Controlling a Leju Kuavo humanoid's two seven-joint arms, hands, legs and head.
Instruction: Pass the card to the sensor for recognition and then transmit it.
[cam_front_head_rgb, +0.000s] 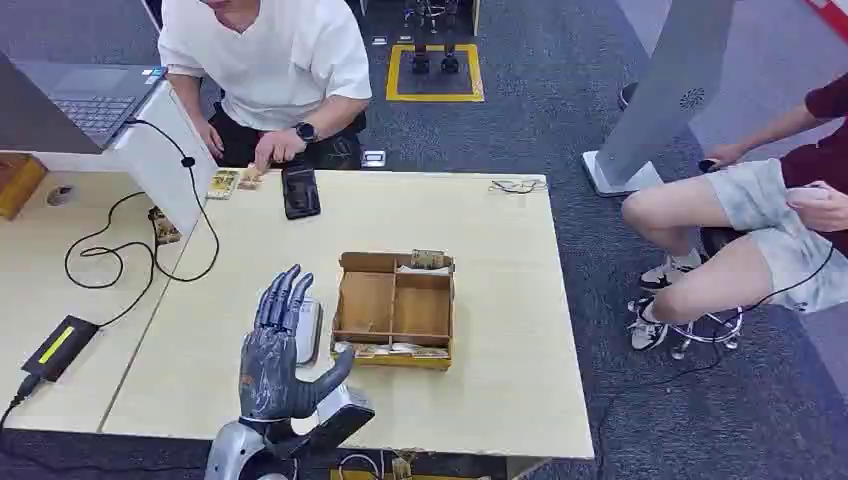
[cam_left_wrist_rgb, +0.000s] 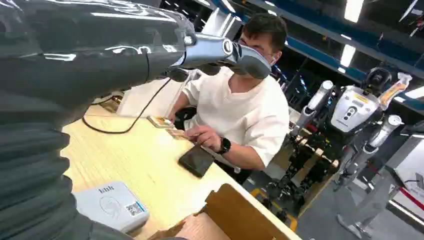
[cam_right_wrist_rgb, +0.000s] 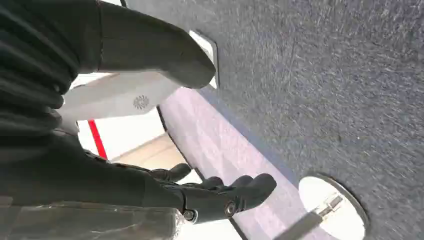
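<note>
Spotting the cards (cam_front_head_rgb: 390, 350) lying flat in the near slot of the wooden box (cam_front_head_rgb: 394, 308), long edge running along its front wall. Finding the left hand (cam_front_head_rgb: 280, 360) just beside the box's left wall, hovering over the white sensor (cam_front_head_rgb: 310, 330) with fingers spread and holding nothing, so likely needing a short reach across towards the box. Seeing the right hand (cam_right_wrist_rgb: 150, 190) hanging over carpet well away from the box, loosely spread and empty, making the left the nearer one.

Silver forearm, dark grey glossy left hand (cam_front_head_rgb: 278, 362), blue-tinted fingers (cam_front_head_rgb: 283, 300), right hand (cam_right_wrist_rgb: 210, 195) black w/ screws
</note>
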